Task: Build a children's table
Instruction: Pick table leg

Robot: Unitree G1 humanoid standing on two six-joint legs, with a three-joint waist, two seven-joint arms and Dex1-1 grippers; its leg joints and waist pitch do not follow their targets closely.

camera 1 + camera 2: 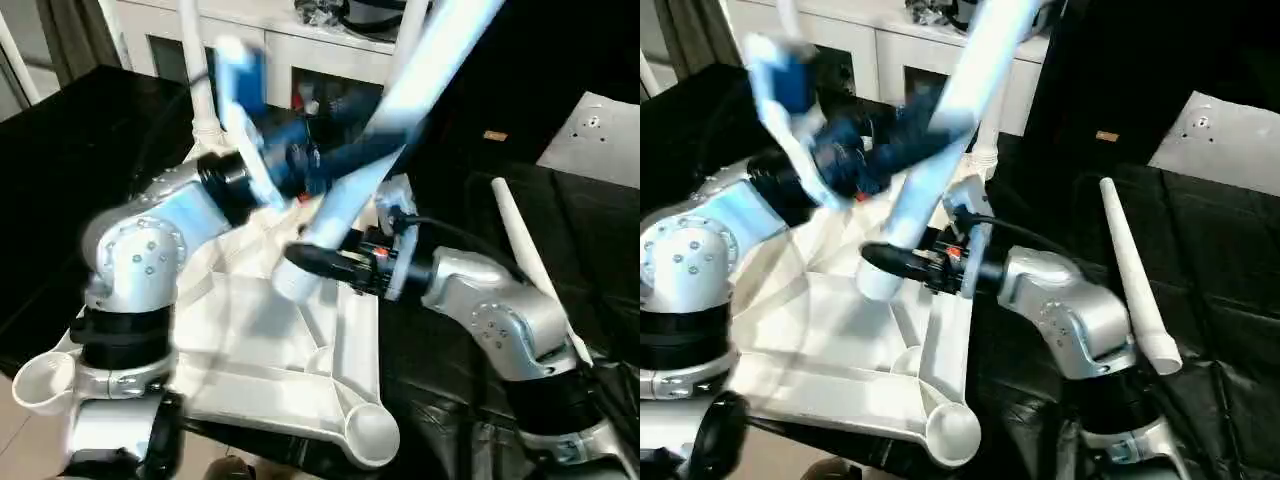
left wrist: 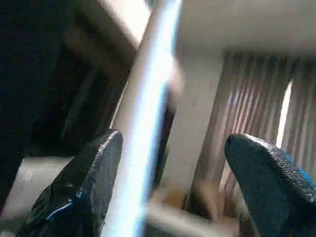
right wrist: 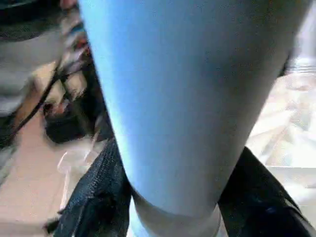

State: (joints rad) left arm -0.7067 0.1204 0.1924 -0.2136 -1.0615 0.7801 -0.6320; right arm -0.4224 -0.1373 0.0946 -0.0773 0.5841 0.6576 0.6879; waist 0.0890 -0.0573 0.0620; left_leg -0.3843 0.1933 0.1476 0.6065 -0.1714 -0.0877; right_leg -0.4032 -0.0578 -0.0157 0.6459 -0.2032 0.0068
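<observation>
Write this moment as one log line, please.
right gripper: shut on table leg | left gripper: open beside it | tabletop: upside down | spare leg: lying right

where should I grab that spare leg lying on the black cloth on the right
Grip the spare leg near its thick near end, coming from above with the fingers across its width. It lies flat on the black cloth, tapering away, so the wide end gives the most hold.

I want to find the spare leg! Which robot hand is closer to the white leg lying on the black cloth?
The right. The right gripper, gripping another leg over the table top, sits on the side of the loose leg. The left gripper is higher up and farther away.
</observation>
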